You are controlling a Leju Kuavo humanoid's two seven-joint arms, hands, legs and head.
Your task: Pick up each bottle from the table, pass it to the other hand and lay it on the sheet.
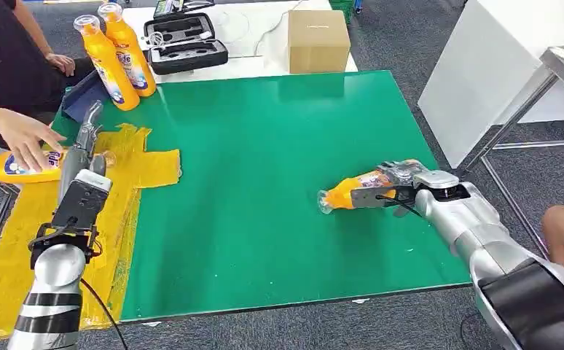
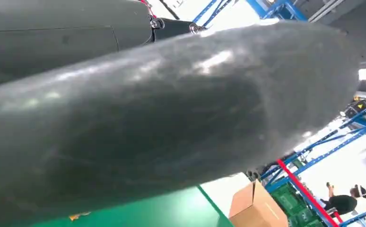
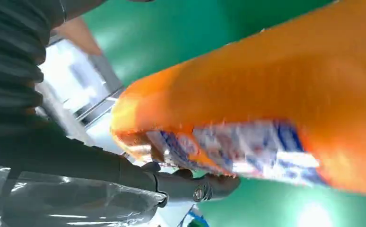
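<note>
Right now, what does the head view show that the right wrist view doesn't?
The head view alone shows the yellow sheet, two upright bottles, a person's hand on a lying bottle, and the left hand. The right wrist view alone shows the fingers under the label. Both show the right hand on the orange bottle and the green table.

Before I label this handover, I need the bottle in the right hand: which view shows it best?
The head view: the bottle lies whole on its side over the green table, gripped by the right hand. The right wrist view shows a blurred close-up of its orange body and label. The left wrist view offers no sight of it.
</note>
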